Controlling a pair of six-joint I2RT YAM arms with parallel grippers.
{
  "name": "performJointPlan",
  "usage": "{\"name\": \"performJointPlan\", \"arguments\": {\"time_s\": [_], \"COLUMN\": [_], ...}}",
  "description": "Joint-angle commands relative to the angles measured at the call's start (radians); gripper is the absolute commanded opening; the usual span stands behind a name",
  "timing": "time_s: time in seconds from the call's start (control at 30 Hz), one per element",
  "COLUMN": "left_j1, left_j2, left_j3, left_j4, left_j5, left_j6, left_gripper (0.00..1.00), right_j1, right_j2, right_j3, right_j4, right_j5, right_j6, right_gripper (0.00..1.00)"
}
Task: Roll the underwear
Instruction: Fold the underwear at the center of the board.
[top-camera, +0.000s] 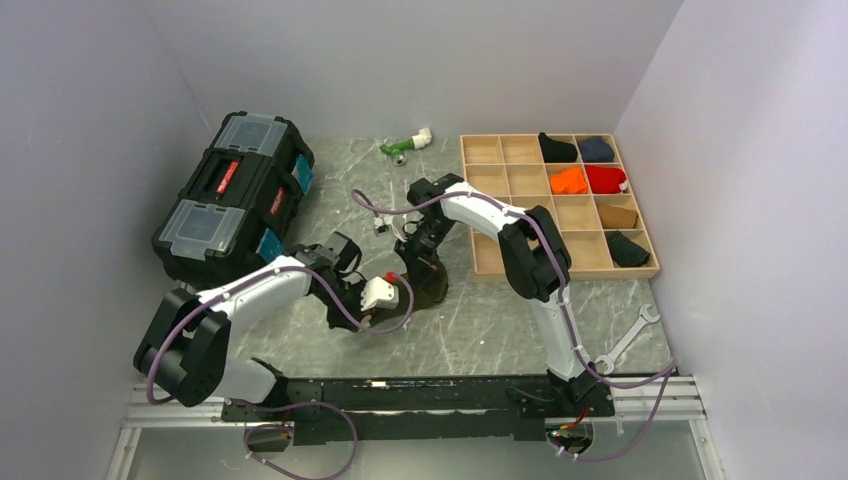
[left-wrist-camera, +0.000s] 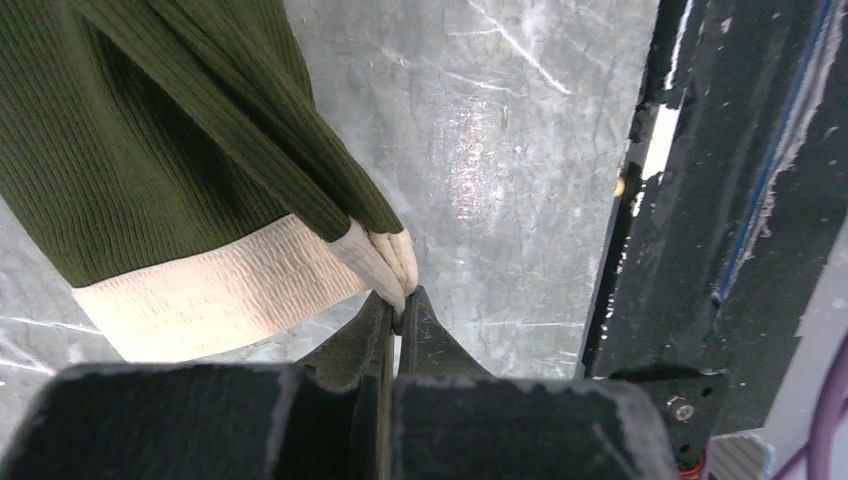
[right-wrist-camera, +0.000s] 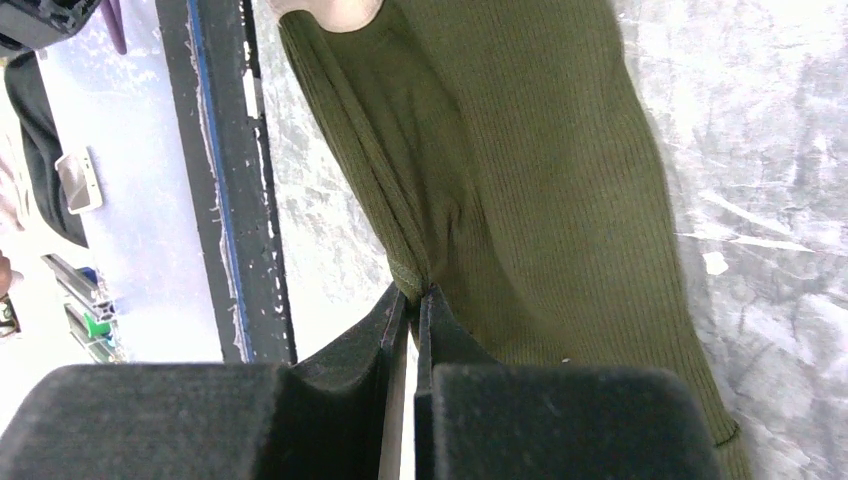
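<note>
The underwear (left-wrist-camera: 150, 150), dark olive-green ribbed cloth with a cream waistband (left-wrist-camera: 220, 290), hangs between both grippers just above the table near its middle. My left gripper (left-wrist-camera: 402, 303) is shut on a bunched corner of the waistband. My right gripper (right-wrist-camera: 422, 290) is shut on a gathered fold of the green cloth (right-wrist-camera: 540, 180). In the top view the underwear (top-camera: 432, 283) is a dark lump, with the left gripper (top-camera: 392, 295) at its left and the right gripper (top-camera: 420, 255) just above it.
A black toolbox (top-camera: 235, 200) stands at the back left. A wooden tray (top-camera: 565, 274) with several rolled cloths sits at the right. A wrench (top-camera: 628, 340) lies at the front right, a green-and-white item (top-camera: 405, 145) at the back. A black rail (left-wrist-camera: 720, 200) runs along the near edge.
</note>
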Motion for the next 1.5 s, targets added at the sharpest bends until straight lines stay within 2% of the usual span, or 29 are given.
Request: {"name": "performJointPlan", "arguments": {"time_s": [0.0, 0.33, 0.63, 1.3, 1.47], "left_j1": [0.055, 0.207, 0.267, 0.289, 0.289], "left_j2": [0.041, 0.197, 0.316, 0.403, 0.38], "left_j3": [0.052, 0.19, 0.275, 0.328, 0.335], "left_j4": [-0.148, -0.316, -0.405, -0.344, -0.3], "left_j5": [0.136, 0.288, 0.351, 0.334, 0.323], "left_j6": [0.051, 0.151, 0.183, 0.042, -0.005], "left_gripper": [0.0, 0.0, 0.0, 0.0, 0.11], "right_j1": [-0.03, -0.05, -0.071, -0.105, -0.108], "right_j2": [0.013, 0.069, 0.151, 0.199, 0.209], "right_j3": [0.067, 0.152, 0.225, 0.209, 0.185], "right_j4": [-0.04, -0.074, -0.067, 0.085, 0.099], "right_j5": [-0.018, -0.038, -0.015, 0.05, 0.046], "right_j6": [-0.04, -0.036, 0.002, 0.099, 0.101], "right_gripper": [0.0, 0.0, 0.0, 0.0, 0.0]}}
